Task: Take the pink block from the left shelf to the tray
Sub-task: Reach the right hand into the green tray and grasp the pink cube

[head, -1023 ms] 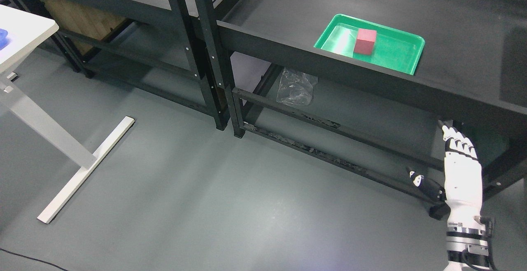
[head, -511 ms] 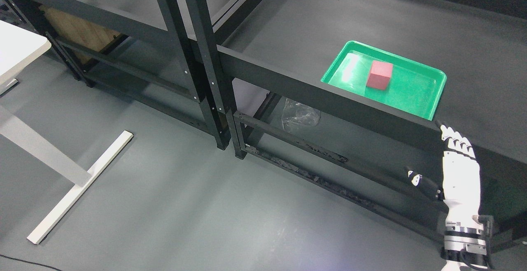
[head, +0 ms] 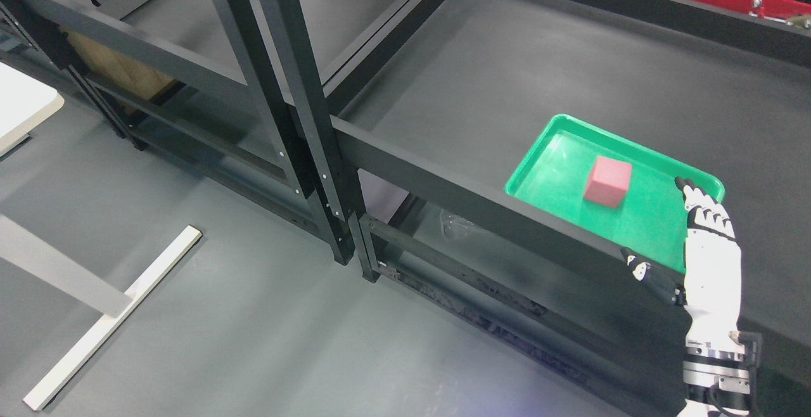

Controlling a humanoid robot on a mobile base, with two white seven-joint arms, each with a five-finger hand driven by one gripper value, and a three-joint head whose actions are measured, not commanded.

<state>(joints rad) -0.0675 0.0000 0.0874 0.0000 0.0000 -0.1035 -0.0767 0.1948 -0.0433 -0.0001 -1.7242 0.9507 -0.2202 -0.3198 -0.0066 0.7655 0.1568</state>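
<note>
Black shelf point(head: 481, 87) carries the green tray point(head: 640, 227) at its front edge. Pink block point(head: 607, 180) already rests inside the tray, near centre, apart from its walls. Right hand point(head: 709, 258), the only hand in view, is flat with fingers extended, holding nothing; block lies at its ten o'clock. Block appears near-cubic, no marked long axis, one corner turned toward six o'clock.

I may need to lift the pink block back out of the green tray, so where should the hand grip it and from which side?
Grip the pink block from above, across two opposite upright faces. It sits flat near the middle of the green tray, clear of the rim, so every side looks free. The right hand, open, is nearest; coming in low would probably meet the tray's raised lip.
</note>
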